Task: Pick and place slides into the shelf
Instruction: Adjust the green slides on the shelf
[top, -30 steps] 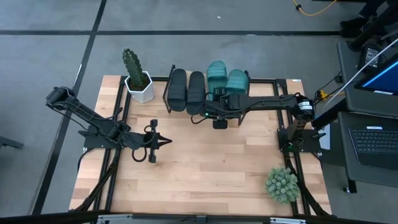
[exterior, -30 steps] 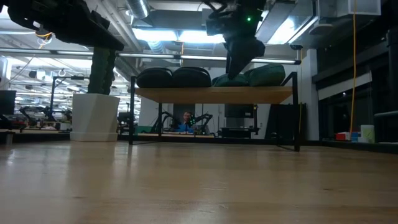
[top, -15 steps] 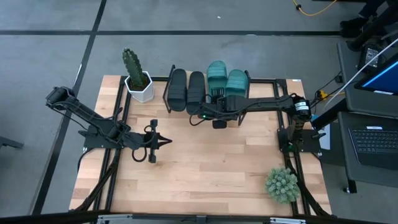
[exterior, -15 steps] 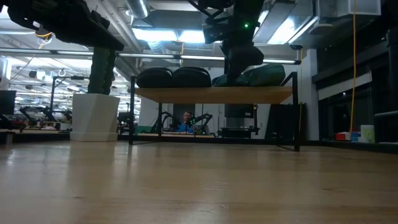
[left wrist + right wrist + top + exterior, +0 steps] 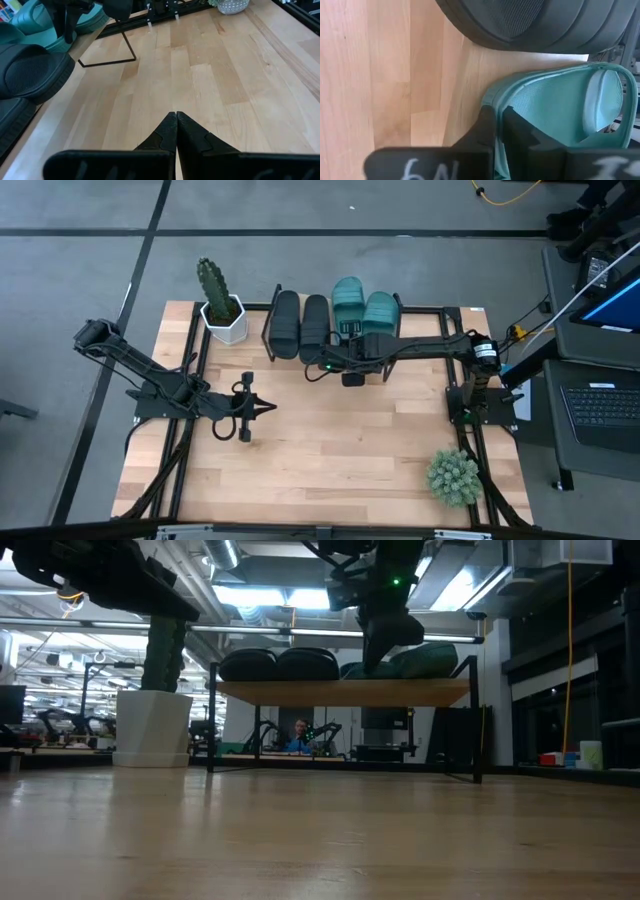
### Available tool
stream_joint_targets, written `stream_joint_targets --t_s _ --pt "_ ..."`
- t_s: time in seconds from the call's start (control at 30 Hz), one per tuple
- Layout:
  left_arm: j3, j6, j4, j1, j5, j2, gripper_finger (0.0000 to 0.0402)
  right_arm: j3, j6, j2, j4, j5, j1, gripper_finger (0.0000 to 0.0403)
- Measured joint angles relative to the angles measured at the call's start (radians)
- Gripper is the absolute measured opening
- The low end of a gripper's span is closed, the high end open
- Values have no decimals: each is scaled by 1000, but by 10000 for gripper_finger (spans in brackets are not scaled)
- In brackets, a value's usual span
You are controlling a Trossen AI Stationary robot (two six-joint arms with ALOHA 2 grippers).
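Observation:
Two black slides (image 5: 299, 327) and two teal slides (image 5: 365, 308) lie side by side on the shelf (image 5: 340, 692) at the table's far edge, soles down on its board. My right gripper (image 5: 351, 340) stands shut at the heel of the left teal slide (image 5: 555, 107), beside the nearer black slide (image 5: 535, 20). My left gripper (image 5: 268, 408) is shut and hangs over the bare table left of the middle, touching nothing (image 5: 176, 117). My right gripper's shut fingers (image 5: 487, 127) point toward the table's far edge, over the heel rim (image 5: 492, 100) of the left teal slide. I cannot tell whether they touch it. The slide lies flat on the shelf board.
A cactus in a white pot (image 5: 222, 305) stands left of the shelf. A round green plant (image 5: 453, 475) sits at the near right corner. Bare wood (image 5: 330, 450) spreads across the middle and near side. A person (image 5: 300, 730) sits in the room far behind the shelf.
My right gripper has dipped a little over the teal slide's heel. All the slides have stayed in place on the shelf.

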State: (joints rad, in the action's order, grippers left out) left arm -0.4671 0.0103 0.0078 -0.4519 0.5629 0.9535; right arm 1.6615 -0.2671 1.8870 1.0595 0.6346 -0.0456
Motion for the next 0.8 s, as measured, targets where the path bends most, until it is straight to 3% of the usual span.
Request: stream_joint_targets --t_s 0.8 --pt "0 0 0 0 0 0 0 0 30 0 -72 0 33 17"
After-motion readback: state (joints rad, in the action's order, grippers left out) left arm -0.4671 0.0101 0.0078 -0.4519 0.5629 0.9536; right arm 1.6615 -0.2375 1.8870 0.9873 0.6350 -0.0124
